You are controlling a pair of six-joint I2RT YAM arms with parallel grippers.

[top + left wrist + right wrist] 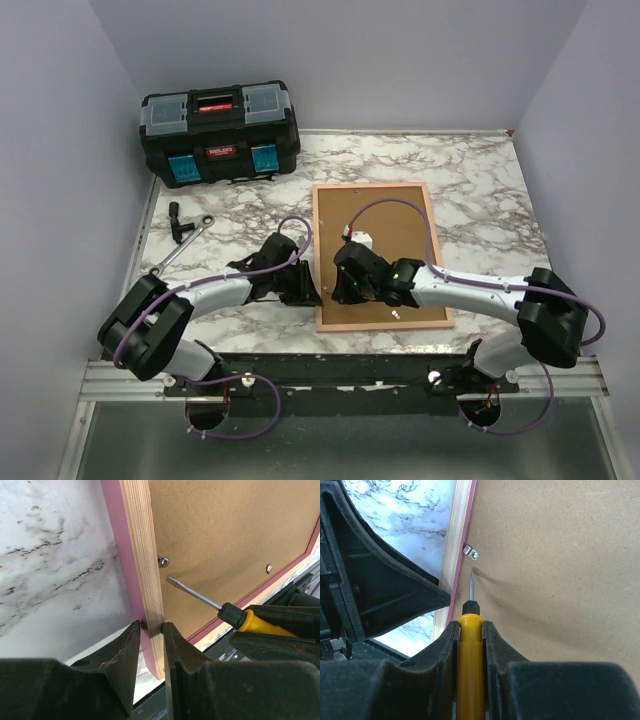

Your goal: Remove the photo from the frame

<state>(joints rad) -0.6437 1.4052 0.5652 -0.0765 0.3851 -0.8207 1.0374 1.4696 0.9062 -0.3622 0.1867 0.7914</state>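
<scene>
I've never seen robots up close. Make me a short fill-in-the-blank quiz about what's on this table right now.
The right gripper holds a flat-tipped screwdriver with a ____ handle.
The left gripper pinches the edge of a thin wooden picture frame whose border is ____.
The frame's brown fibreboard backing panel faces ____.
Missing words: yellow; pink; up.

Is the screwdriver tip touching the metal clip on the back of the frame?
Apart. The right wrist view shows the screwdriver tip stopping short of the clip, with bare brown board between them; the left wrist view shows the same gap.
</scene>
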